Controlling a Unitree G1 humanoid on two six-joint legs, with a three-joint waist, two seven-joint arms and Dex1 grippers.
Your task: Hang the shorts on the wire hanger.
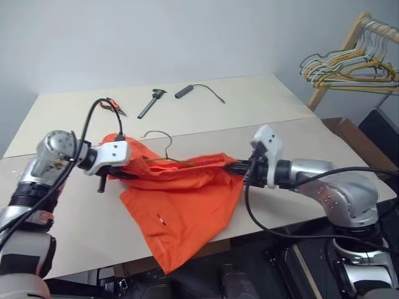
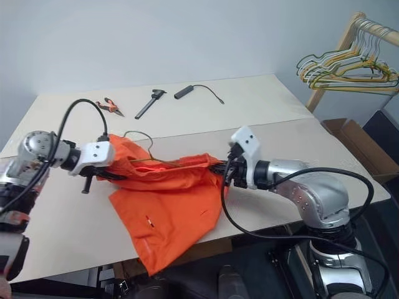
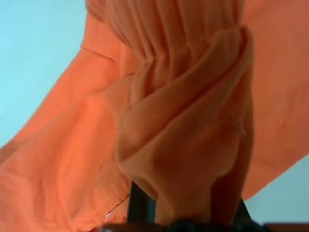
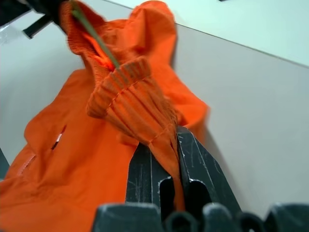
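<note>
A lab: bare table (image 1: 262,106), hand tools (image 1: 151,103), plain wall, hanger rack (image 1: 355,62).

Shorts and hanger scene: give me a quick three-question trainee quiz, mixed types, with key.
1. True or false: both tools are shut on the shorts.
2. Where does the wire hanger sit? A) lying bare on the table B) partly inside the shorts, hook sticking out C) on the rack
3. Which part of the shorts does the right tool pinch?

Key: 1 true, the left tool grips them too; 2 B; 3 the gathered waistband.
</note>
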